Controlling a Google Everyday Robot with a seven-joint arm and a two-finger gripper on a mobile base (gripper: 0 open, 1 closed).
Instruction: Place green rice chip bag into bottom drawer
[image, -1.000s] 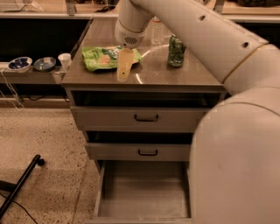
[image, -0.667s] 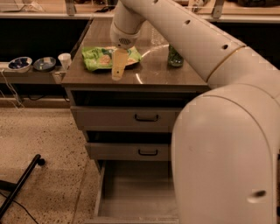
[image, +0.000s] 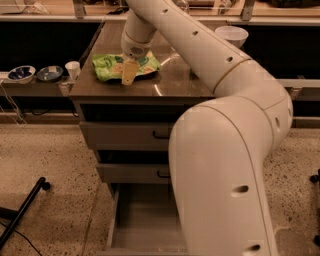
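The green rice chip bag (image: 112, 66) lies flat on the cabinet top (image: 165, 85), near its left front part. My gripper (image: 129, 75) hangs over the bag's front edge, its pale fingers pointing down at the bag. The bottom drawer (image: 145, 220) is pulled out below, showing a plain flat floor with nothing in it. My big white arm covers the right part of the cabinet and of the drawers.
Two shallower drawers (image: 125, 135) with black handles sit above the open one. Two bowls (image: 21, 74) and a small white cup (image: 73, 69) stand on a low shelf at left. A white bowl (image: 231, 35) sits behind the arm. A black leg (image: 22, 210) crosses the floor at lower left.
My arm has swung left and lower, now hiding the green can and the cabinet's right side. The gripper has moved left over the bag.
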